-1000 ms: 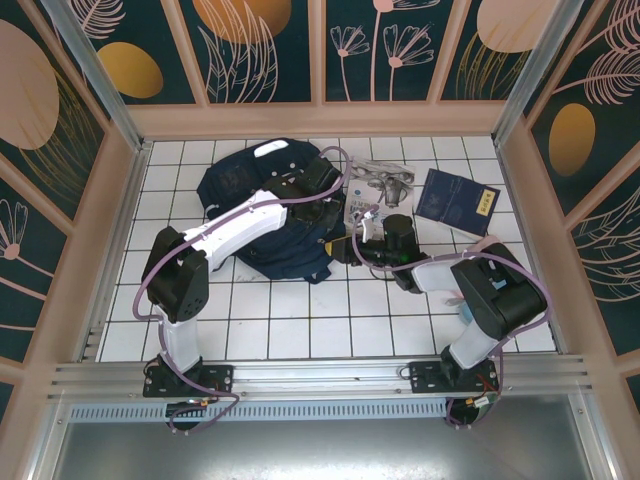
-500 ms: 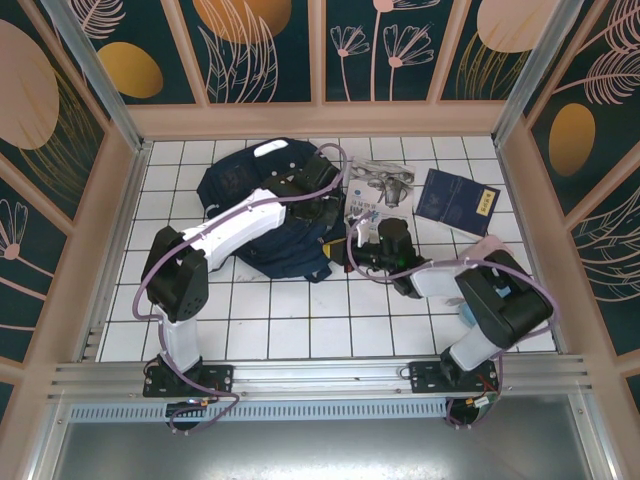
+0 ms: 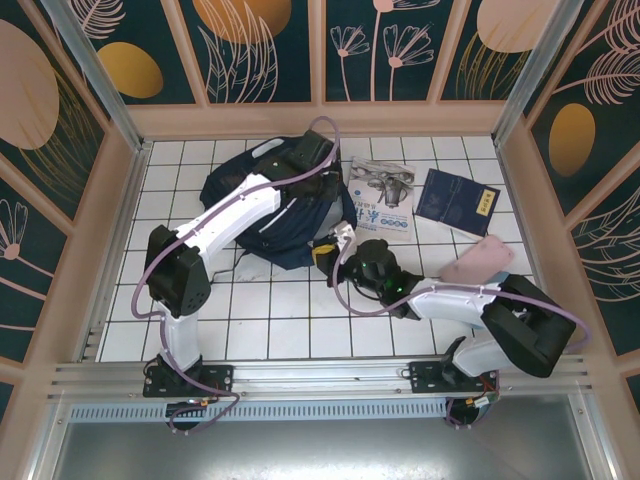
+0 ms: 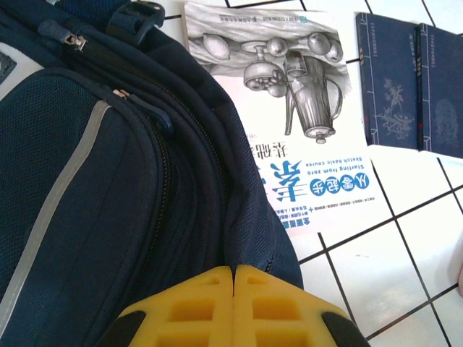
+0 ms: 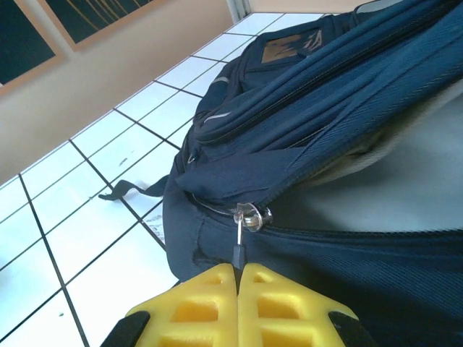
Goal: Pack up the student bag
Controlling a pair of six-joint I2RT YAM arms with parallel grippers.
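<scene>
The student bag (image 3: pixel 285 235) lies on the tiled table (image 3: pixel 300 320), back left of centre. Your right gripper (image 5: pixel 236 278) is pinched shut on its zipper pull (image 5: pixel 238 246), with grey lining (image 5: pixel 405 173) showing behind the teeth. Draw the pull along the line of the track, not away from it, so the slider doesn't jam on the curve. Your left gripper (image 4: pixel 233 282) is closed at the bag's edge; I cannot tell whether it has any fabric, so make sure it braces the bag. Mind the sketch book (image 4: pixel 304 108) lying against that edge, the blue booklets (image 4: pixel 409 79) beyond it, and the pink item (image 3: pixel 478 260) near your right forearm.
</scene>
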